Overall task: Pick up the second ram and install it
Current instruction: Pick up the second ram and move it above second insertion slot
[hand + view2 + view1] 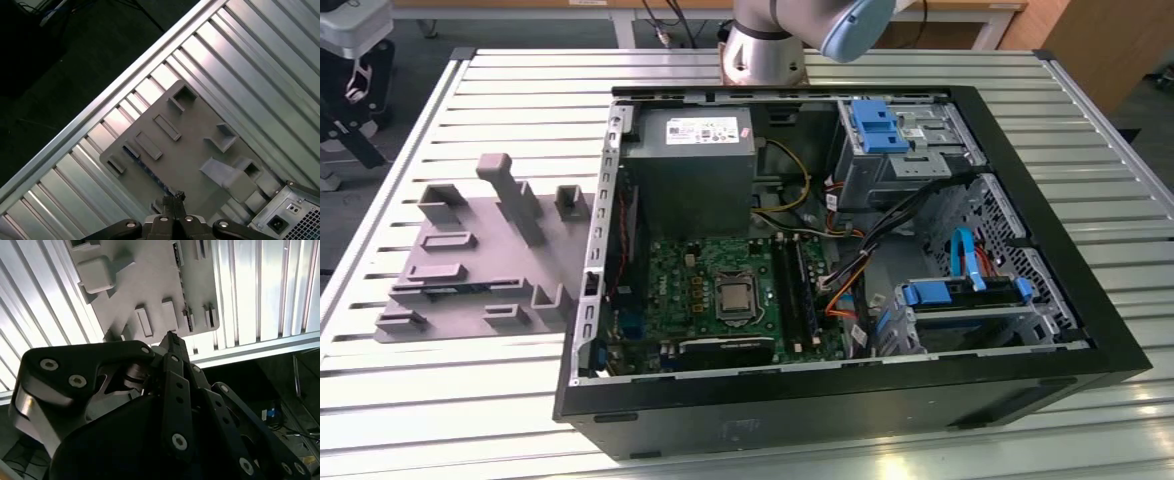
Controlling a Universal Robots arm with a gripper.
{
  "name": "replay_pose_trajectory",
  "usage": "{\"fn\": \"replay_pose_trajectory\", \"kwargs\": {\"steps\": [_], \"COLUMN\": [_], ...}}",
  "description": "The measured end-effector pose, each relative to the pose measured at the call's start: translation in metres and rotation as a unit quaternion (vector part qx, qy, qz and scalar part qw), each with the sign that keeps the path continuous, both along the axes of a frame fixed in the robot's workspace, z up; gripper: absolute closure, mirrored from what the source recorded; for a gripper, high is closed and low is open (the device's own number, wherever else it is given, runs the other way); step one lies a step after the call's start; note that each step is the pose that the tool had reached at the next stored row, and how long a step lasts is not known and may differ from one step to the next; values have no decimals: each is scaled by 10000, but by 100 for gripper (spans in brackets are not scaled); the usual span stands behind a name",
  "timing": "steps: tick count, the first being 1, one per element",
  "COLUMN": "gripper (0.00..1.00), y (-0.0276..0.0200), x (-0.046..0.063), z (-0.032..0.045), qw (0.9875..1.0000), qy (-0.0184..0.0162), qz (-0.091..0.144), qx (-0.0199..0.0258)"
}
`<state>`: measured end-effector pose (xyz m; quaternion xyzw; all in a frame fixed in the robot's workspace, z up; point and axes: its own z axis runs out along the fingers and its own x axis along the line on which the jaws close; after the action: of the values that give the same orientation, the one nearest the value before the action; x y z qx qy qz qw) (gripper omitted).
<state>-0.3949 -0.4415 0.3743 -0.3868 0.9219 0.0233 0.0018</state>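
Second ram (146, 168) hasn't been picked up yet, by the look of it. In the first wrist view it can be made out as a thin, dark bluish strip standing on edge in a slot of the grey fixture plate (200, 140), close to one side of the plate. That plate (467, 250) sits on the slatted table (854, 70) at the exterior view's left, just beside the open PC case (854, 410).

So the step in hand is judged to be the approach for the pick. The gripper (175, 196) is hung over the plate, with its tips lined up roughly over one end of the strip, and no contact with it can be made out. Its fingers (172, 342) are seen pressed together in both wrist views, and nothing is held between them. For a grab, the jaws would need to be spread and set across the thin board, square to it, so it isn't tipped or bent in its slot.

Further toward the exterior view's right, the motherboard (707, 290) is exposed inside the case, and the long black memory slots (798, 285) are found beside the processor socket. That's where the ram is meant to end up.
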Motion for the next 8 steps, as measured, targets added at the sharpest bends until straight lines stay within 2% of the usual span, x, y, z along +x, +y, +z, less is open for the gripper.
{"fn": "replay_pose_trajectory", "kwargs": {"steps": [8], "gripper": [89], "y": [0], "x": [-7], "z": [1], "qw": [10000], "qy": [1], "qz": [74], "qx": [-1]}}
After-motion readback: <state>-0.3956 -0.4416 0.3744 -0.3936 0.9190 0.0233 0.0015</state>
